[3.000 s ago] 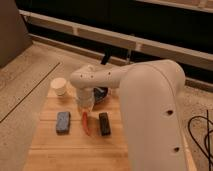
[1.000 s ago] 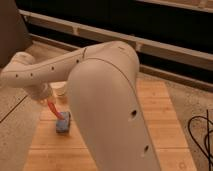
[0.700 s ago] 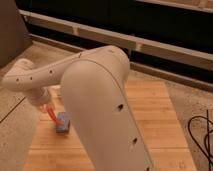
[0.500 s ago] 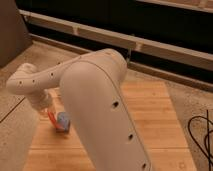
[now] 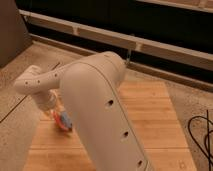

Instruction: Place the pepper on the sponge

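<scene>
A grey panel point(image 5: 9, 30) fills the upper left corner, cut off by the frame's top and left edges. Below it is speckled floor point(image 5: 17, 67), with a thin dark line crossing it at the lower left.

The white arm point(image 5: 100, 115) takes up the middle of the frame. It reaches from a rounded joint at centre left to a broad shell that runs out of the bottom edge, and small dark holes dot the shell's side. It hides most of the left and central part of the wooden table point(image 5: 150, 120).

The pincer point(image 5: 57, 112) hangs under the rounded joint at the lower left, low over the table's left side. Most of it is tucked behind the arm, and its fingers are hard to make out. It is clenched on the pepper point(image 5: 60, 117), which shows as a short orange-red streak slanting down to the right from its tip. The pepper's lower end meets the sponge point(image 5: 68, 125). Much of the blue-grey sponge shows beside the pepper, against the arm's edge, and the rest is covered. Whether the pepper rests on the sponge or hangs just above it cannot be told.

A pale ledge point(image 5: 160, 45) crosses the upper frame from left to right, with dark space behind it. At the lower right a black cable point(image 5: 202, 137) loops on the floor and is cut off by the right edge.
</scene>
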`<state>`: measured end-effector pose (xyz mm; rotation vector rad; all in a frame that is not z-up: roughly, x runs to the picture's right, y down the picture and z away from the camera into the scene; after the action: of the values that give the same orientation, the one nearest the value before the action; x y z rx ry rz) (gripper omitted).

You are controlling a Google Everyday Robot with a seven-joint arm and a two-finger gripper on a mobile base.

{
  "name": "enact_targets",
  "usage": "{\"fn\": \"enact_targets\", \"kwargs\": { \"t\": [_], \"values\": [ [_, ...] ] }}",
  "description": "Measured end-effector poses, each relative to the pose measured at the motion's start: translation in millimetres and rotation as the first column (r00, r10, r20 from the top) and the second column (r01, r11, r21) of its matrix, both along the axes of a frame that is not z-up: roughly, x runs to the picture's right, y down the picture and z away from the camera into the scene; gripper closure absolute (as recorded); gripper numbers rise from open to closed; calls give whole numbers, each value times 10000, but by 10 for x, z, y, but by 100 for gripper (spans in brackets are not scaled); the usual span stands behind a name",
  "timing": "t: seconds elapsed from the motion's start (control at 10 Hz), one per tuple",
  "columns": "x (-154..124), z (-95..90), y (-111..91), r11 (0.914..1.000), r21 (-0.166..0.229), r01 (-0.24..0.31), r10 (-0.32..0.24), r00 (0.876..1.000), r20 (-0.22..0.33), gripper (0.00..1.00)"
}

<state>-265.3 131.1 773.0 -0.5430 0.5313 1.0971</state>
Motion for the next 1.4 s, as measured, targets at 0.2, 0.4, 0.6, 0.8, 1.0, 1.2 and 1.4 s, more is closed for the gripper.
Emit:
{"fn": "enact_targets", "kwargs": {
  "t": [0.2,0.4,0.6,0.8,1.0,1.2,1.4],
  "values": [
    [35,10,-72,9999,130,34,-32,9999,-115,100],
    [44,2,-108,9998,190,49,-46,9999,-162,100],
    [68,-2,-123,9997,231,14,-9,9997,-252,100],
    [149,-1,-151,9995,308,-107,121,9989,-451,100],
    [327,31,-178,9988,344,-362,392,9952,-898,100],
    [475,56,-182,9977,279,-619,650,9898,-1271,99],
    [527,85,-136,9975,121,-690,700,9876,-1405,83]
  ]
}}
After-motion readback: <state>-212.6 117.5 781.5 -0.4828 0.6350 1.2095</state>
